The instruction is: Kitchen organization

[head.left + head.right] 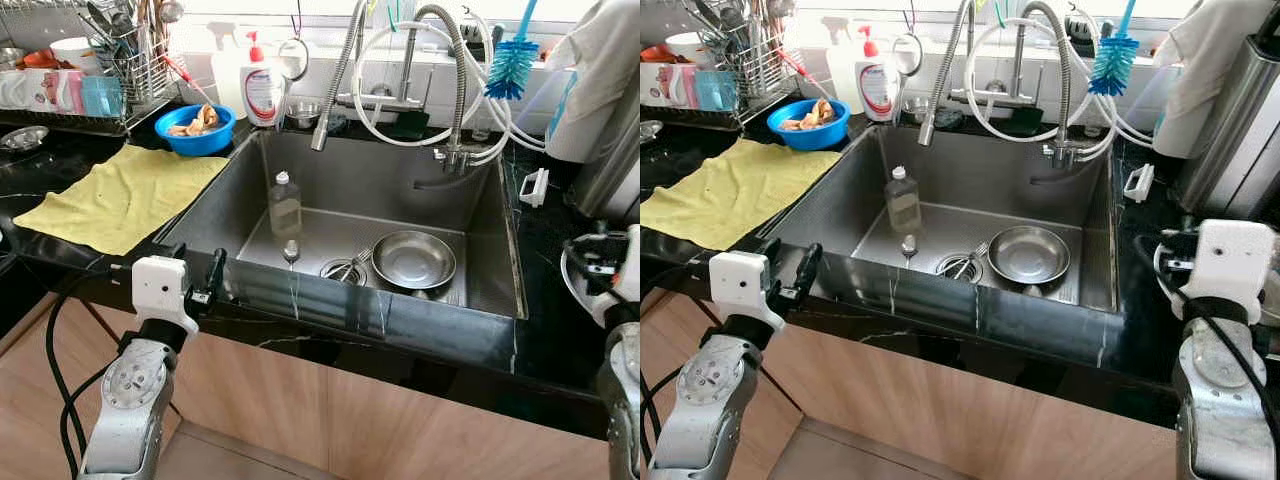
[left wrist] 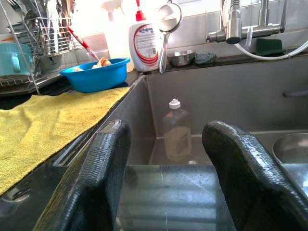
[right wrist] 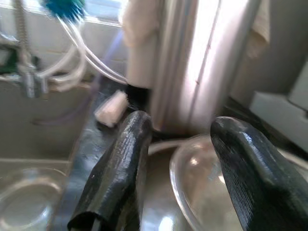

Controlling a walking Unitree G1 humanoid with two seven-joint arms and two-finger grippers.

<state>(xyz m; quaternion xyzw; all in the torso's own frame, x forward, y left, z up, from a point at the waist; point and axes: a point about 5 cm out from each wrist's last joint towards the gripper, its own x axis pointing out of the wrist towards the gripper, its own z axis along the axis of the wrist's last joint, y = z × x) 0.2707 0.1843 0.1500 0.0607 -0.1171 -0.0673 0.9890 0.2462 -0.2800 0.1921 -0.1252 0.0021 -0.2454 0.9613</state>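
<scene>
A steel sink [image 1: 480, 300] holds a round steel bowl [image 1: 413, 259], a clear plastic bottle [image 1: 285, 205] standing upright, and a fork at the drain. My left gripper [image 2: 167, 130] is open at the sink's front left rim, pointing toward the bottle [image 2: 176, 130], with nothing between its fingers [image 1: 215, 272]. My right gripper [image 3: 182, 126] is open over the counter to the right of the sink, just above a clear glass bowl [image 3: 207, 197] and in front of a tall steel cylinder [image 3: 202, 62].
A yellow cloth [image 1: 125, 195] lies on the black counter to the left, with a blue bowl [image 1: 196, 128] and a dish rack [image 1: 120, 70] behind it. A soap bottle [image 1: 262, 90], taps with hoses [image 1: 420, 90] and a blue brush [image 1: 512, 62] line the back.
</scene>
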